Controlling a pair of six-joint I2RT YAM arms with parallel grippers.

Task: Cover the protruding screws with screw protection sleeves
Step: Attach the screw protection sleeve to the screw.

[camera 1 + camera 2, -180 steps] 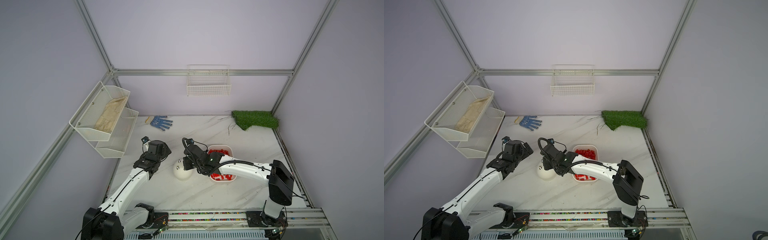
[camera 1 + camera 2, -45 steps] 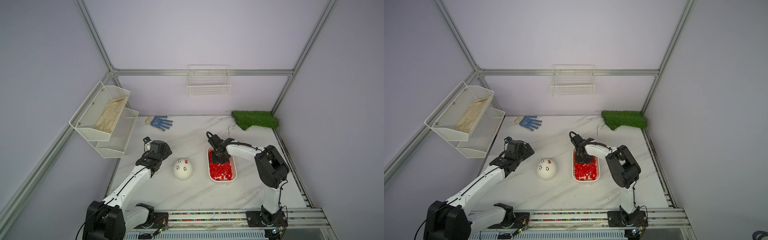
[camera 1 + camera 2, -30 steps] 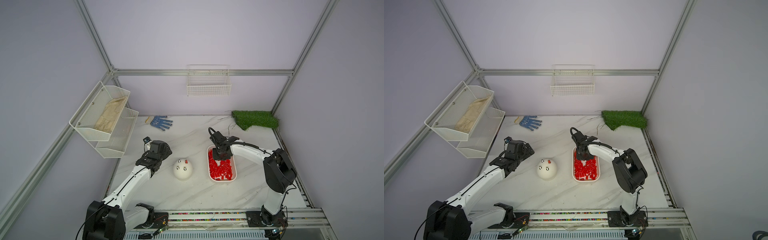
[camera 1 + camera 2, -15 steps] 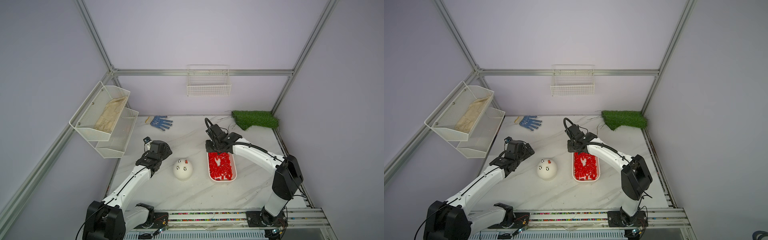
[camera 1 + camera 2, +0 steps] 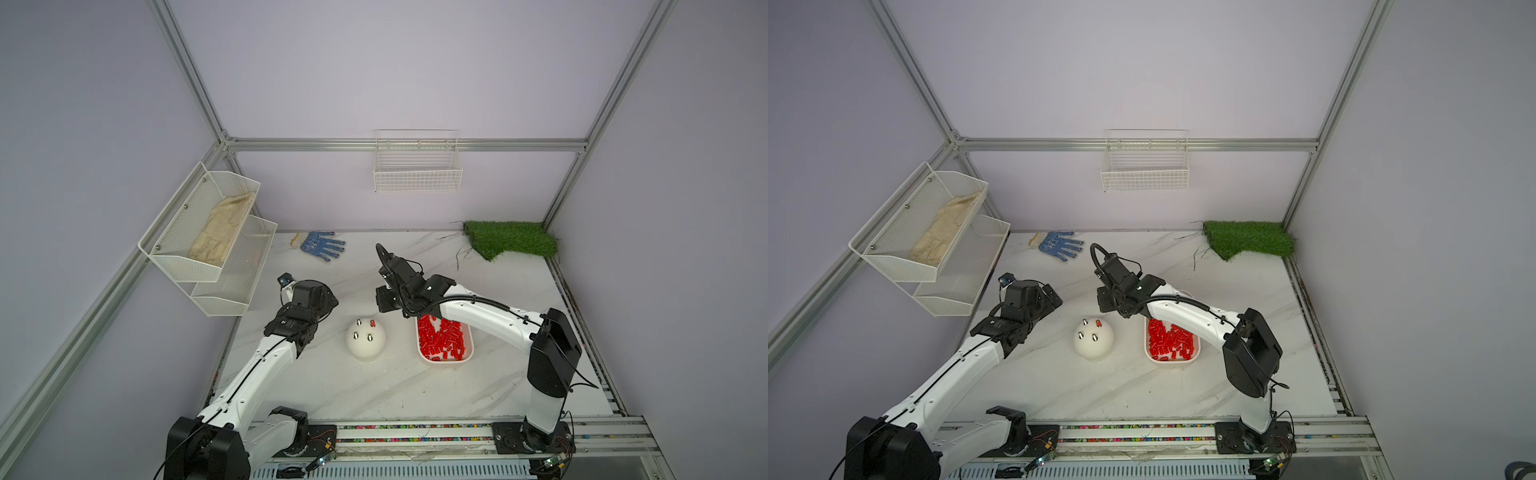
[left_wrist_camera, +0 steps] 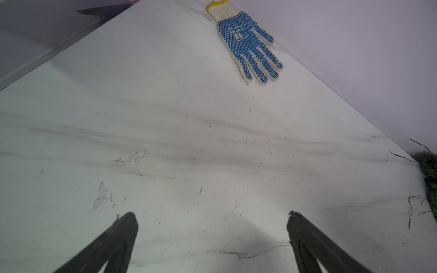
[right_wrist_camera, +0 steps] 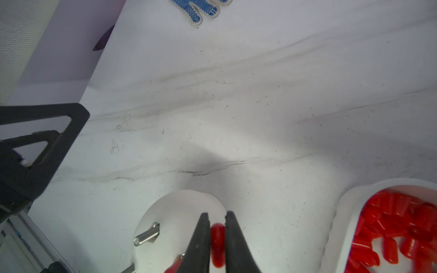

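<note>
Pinching red sleeve [image 7: 217,243] near dome [image 7: 175,208]

Left arm [image 5: 266,361], right arm [image 5: 490,322]: both are showing white shells, black joints; a black ribbed cable [image 5: 457,298] is hugging the right one.

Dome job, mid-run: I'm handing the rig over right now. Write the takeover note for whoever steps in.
Right gripper: shut on one red sleeve, close to the white dome.
Left gripper: open, empty, above the table beside the dome.
Done: one capped screw.
Left: three bare screws. Seat the held sleeve, then fetch more from the tray.
</note>
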